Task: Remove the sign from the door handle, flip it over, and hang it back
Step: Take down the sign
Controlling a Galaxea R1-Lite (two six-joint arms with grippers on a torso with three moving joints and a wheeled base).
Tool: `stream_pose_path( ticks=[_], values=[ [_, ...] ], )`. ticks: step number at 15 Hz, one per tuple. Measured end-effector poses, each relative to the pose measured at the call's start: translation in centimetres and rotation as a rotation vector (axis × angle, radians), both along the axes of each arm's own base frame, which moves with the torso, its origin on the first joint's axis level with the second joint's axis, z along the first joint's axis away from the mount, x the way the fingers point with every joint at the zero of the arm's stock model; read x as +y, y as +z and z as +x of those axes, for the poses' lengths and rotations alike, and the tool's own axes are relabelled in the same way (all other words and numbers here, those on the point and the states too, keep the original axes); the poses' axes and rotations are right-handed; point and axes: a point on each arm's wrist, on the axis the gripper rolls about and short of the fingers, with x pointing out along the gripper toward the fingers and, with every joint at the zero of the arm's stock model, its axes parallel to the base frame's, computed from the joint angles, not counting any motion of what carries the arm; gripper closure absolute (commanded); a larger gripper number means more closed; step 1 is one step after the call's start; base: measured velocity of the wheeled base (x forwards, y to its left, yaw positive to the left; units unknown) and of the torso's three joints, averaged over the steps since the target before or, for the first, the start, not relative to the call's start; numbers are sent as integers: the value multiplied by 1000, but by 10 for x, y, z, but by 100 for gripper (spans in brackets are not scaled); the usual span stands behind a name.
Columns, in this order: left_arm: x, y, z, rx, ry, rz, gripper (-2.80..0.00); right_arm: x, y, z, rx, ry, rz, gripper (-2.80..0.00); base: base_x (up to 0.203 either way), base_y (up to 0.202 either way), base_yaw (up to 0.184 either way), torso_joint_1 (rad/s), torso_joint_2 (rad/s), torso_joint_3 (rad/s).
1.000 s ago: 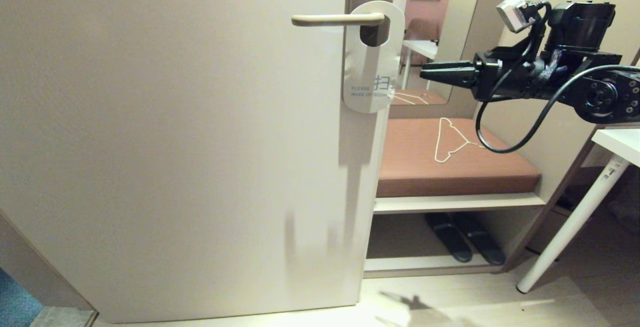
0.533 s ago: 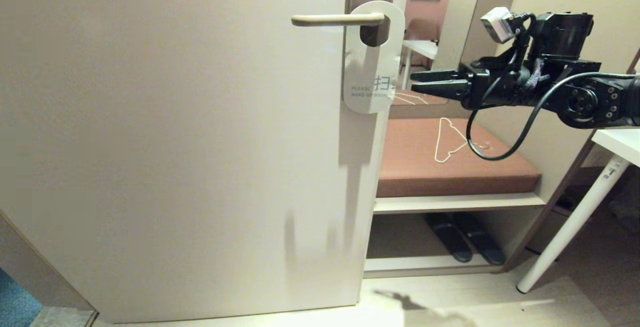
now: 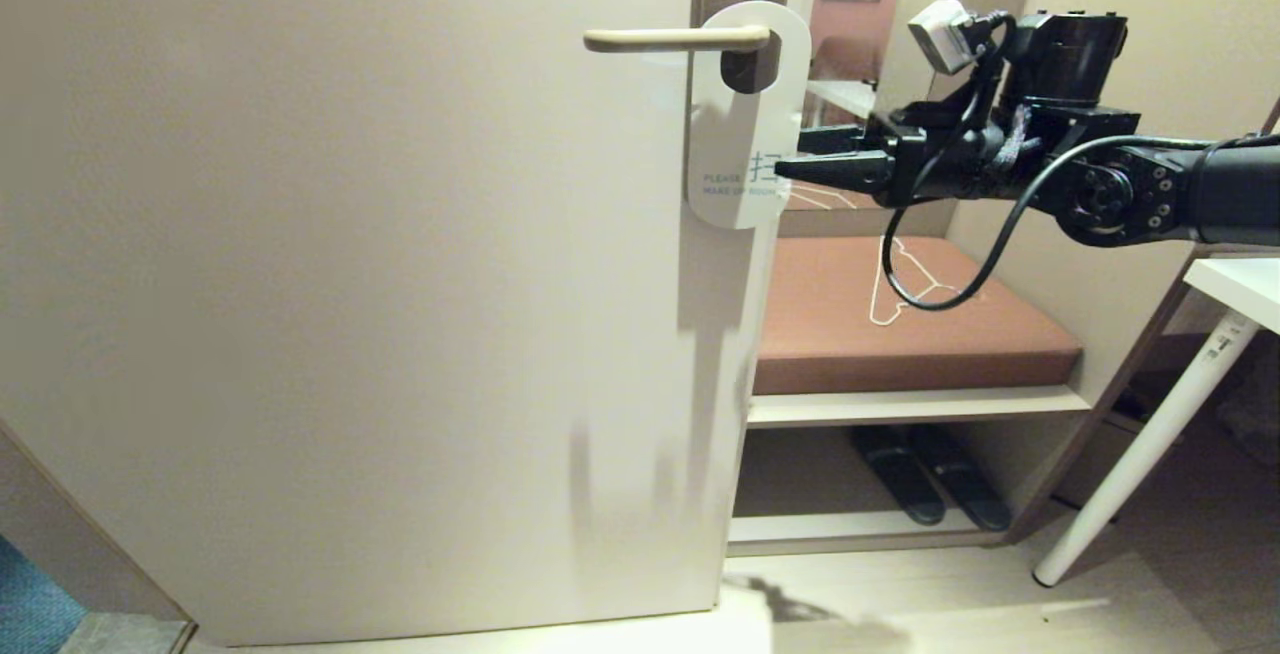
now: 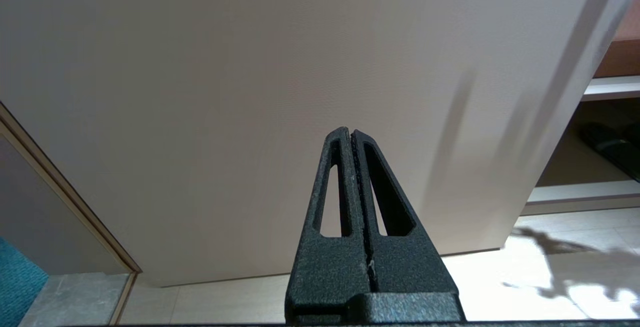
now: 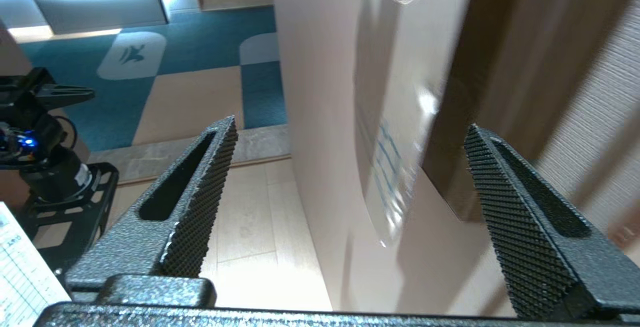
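While the pale door [image 3: 350, 284] fills most of the head view, a brown cushioned bench [image 3: 900, 324] stands past its edge with a thin white wire hanger [image 3: 900, 284] lying on it and dark slippers [image 3: 930, 484] on the shelf beneath. On the door, the door handle [image 3: 675, 38] juts out level, and the sign [image 3: 740, 134] hangs from it by its round hole, white side with grey text facing out, flat against the door's edge. From the right, the right gripper [image 3: 790, 154] reaches in level, its tips just beside the sign's lower edge; its jaws are spread wide, holding nothing. Low before the door, the left gripper [image 4: 351, 134] has its fingers pressed together, empty.
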Motion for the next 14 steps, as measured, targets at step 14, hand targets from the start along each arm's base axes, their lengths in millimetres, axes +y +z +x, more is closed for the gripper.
stream_pose_path(
  ticks=[14],
  values=[
    [0, 0, 0, 0, 0, 0, 0, 42, -4, -8, -4, 96, -2, -280, 0, 0, 0, 0, 0, 0]
  ],
)
